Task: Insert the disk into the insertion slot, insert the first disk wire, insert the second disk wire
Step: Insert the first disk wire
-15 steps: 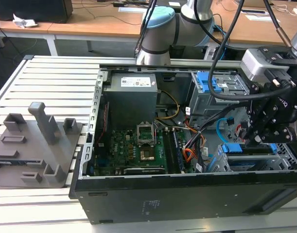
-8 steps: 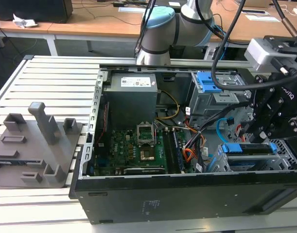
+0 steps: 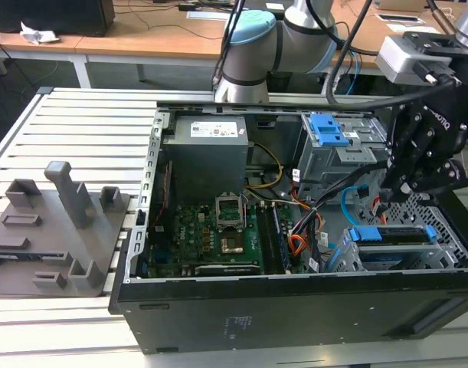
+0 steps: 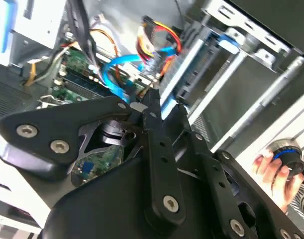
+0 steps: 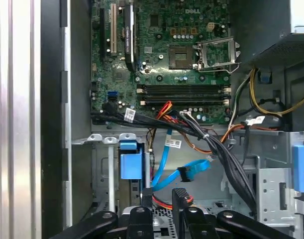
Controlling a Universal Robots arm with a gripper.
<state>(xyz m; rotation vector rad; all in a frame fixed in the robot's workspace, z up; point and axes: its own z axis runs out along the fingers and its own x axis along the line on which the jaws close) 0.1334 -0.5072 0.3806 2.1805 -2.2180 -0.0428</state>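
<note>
In the exterior view we are seeing the gripper [image 3: 398,192] hanging over the open computer case [image 3: 295,310] at the exterior view's right, just above the disk [image 3: 393,234], which is sitting in the insertion slot [image 3: 341,257] at the case's near corner. In the second wrist view the fingers [image 4: 152,107] are standing narrowly apart with nothing between them, the blue-edged disk [image 4: 189,69] is lying just beyond, and a hand [image 4: 271,169] is resting outside the case. In the first wrist view the gripper [image 5: 162,193] is pointing at the slot's grey metal [image 5: 104,174], the disk's blue caddy [image 5: 131,162] is showing beside it, and a blue cable [image 5: 186,172] is looping near the fingertips.
</note>
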